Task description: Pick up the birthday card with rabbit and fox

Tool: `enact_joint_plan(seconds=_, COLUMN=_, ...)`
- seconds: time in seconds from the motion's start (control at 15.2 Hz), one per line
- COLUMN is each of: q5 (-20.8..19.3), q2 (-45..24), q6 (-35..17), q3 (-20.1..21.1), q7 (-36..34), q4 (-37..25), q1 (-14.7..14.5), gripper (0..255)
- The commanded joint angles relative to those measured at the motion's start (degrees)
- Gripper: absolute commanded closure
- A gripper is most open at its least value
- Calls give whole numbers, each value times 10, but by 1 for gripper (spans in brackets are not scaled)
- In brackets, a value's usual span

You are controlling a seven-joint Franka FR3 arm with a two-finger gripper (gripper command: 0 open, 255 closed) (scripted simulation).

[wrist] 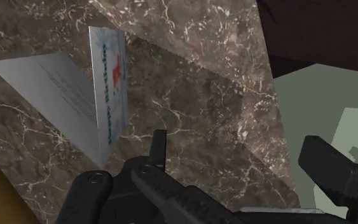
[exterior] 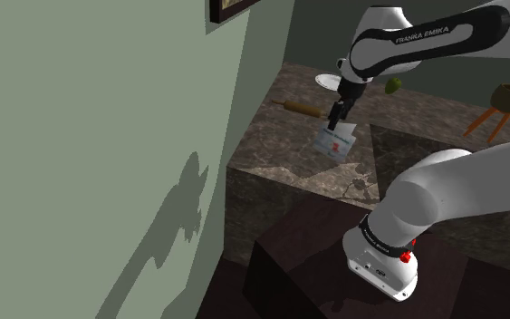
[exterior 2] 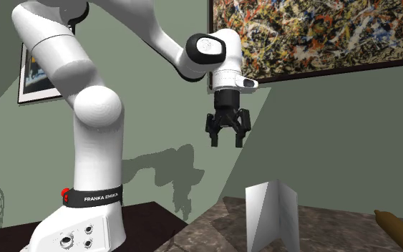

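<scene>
The birthday card (exterior 2: 271, 216) is a white folded card standing upright on the marble counter (exterior 2: 336, 233). Blue and red print shows on one face of the card (wrist: 110, 83), and the other leaf is pale with faint text. My black gripper (exterior 2: 226, 141) hangs open in the air just above the card, with nothing between its fingers. Seen from the shoulder camera, the gripper (exterior: 335, 120) sits just over the card (exterior: 336, 142). In the wrist view the card stands off to one side of the open gripper (wrist: 241, 159), not between the fingers.
A wooden rolling pin (exterior: 298, 108) lies on the counter beyond the card, with a white plate (exterior: 328, 82) and a green item (exterior: 393, 86) farther back. A green wall (exterior: 90, 154) runs close along the counter's edge. A framed painting (exterior 2: 314, 36) hangs behind.
</scene>
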State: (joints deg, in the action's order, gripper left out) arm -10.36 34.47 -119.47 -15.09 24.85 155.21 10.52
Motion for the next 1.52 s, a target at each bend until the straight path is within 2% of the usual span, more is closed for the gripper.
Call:
enact_joint_plan(seconds=0.0, q5=-17, q2=-32, q6=-47, q3=-23, q7=21, q4=3, q1=12, gripper=0)
enact_joint_plan(seconds=0.26, q5=-35, q2=-104, q6=-134, q3=-65, q7=60, q4=-3, q1=26, gripper=0)
enact_joint_plan(seconds=0.53, q5=-32, q2=-187, q6=-217, q3=-108, q7=106, q4=-24, q1=30, gripper=0)
enact_joint_plan(seconds=1.06, q5=-10, q2=-254, q6=-299, q3=-124, q7=125, q4=-9, q1=20, gripper=0)
enact_joint_plan(seconds=1.19, q5=-10, q2=-254, q6=-299, q3=-124, q7=125, q4=-9, q1=20, gripper=0)
enact_joint_plan(seconds=1.25, q5=-11, q2=-252, q6=-298, q3=-123, q7=124, q4=-8, q1=20, gripper=255)
enact_joint_plan(seconds=1.45, q5=-11, q2=-252, q6=-298, q3=-123, q7=124, q4=-8, q1=20, gripper=255)
